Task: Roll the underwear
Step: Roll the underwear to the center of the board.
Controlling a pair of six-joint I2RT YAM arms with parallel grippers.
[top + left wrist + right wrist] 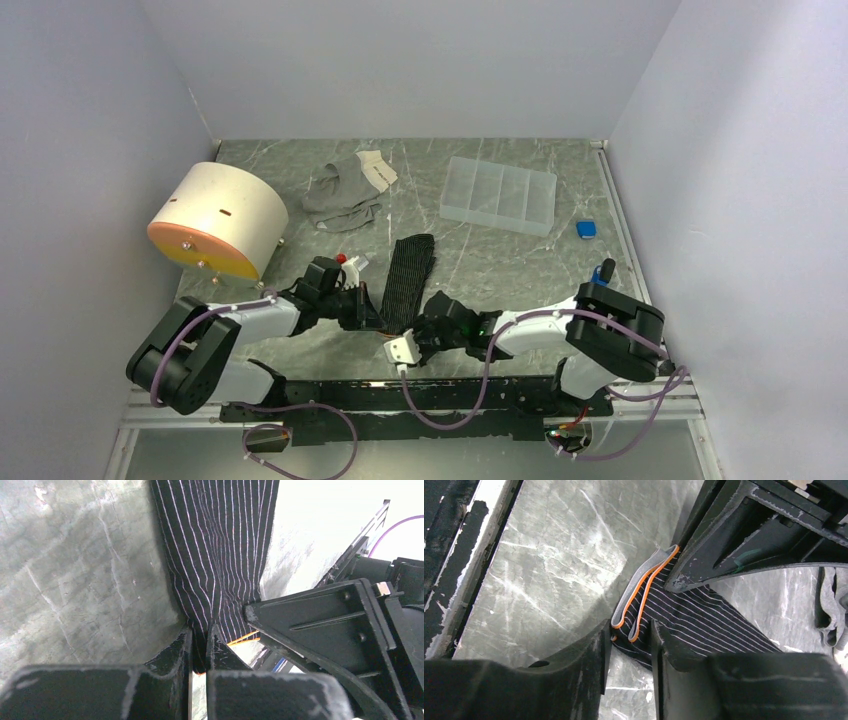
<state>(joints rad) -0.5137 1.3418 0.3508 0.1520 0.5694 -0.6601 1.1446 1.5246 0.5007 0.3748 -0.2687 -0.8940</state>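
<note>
A cream cylinder [222, 215] with an orange front face lies on its side at the left edge of the grey marbled desk [500, 265]. Just right of it, toward the far edge, sits a crumpled heap of grey clothes [343, 192]. Below these, the left arm reaches in from the near left corner toward the middle. The left tool [200, 636] has its two black fingers pressed together, pinching the near end of the underwear [412, 270]. The underwear is black cloth with thin pale stripes, folded into a long narrow strip. It lies around the middle of the desk, running from the near side toward the far edge and leaning slightly right. Its grey waistband [640, 594], trimmed in orange, is at the near end and folded double. The right tool [629, 632] meets that same end from the right, just beside the left tool. Its fingers stand partly apart, one on each side of the waistband fold, and it is not possible to tell whether they squeeze it. Further right, toward the far edge, sits a clear plastic box [498, 195] with several compartments. A small blue object [586, 229] lies close to the right edge.
</note>
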